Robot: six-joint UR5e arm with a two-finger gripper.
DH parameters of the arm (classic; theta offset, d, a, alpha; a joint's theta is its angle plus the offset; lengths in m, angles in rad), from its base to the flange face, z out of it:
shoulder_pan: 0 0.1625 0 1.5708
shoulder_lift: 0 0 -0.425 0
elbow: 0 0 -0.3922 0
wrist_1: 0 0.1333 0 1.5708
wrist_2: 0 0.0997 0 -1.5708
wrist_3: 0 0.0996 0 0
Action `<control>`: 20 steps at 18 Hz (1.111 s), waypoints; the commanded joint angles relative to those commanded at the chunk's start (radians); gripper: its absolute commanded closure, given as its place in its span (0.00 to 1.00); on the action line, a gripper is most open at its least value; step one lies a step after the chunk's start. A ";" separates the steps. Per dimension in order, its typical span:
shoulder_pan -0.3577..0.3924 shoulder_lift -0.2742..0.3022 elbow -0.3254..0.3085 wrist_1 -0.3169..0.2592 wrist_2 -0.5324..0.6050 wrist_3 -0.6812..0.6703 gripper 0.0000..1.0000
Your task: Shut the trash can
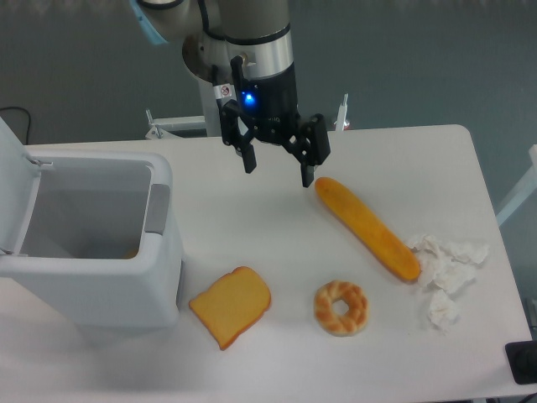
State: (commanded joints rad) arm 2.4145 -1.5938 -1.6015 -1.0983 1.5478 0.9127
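Looking down the feed, I see the big boxy light-grey plastic trash can at the counter's left edge, its flat hinged lid upright, so closing remains undone. My black two-finger claw hangs spread and empty to its right.

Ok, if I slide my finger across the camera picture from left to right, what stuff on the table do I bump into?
Bin → toast → donut → crumpled tissue. The long bread overlaps the donut and tissue sideways, so I left it out.
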 joint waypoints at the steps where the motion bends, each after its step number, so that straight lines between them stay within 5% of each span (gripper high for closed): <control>1: 0.000 -0.002 0.002 0.000 0.000 0.002 0.00; 7: 0.000 -0.003 0.002 0.017 -0.012 0.009 0.00; 11: 0.015 0.006 0.002 0.020 -0.132 -0.005 0.00; 20: 0.011 0.020 0.003 0.020 -0.132 -0.023 0.00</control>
State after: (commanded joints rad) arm 2.4252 -1.5739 -1.5984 -1.0784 1.4159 0.8898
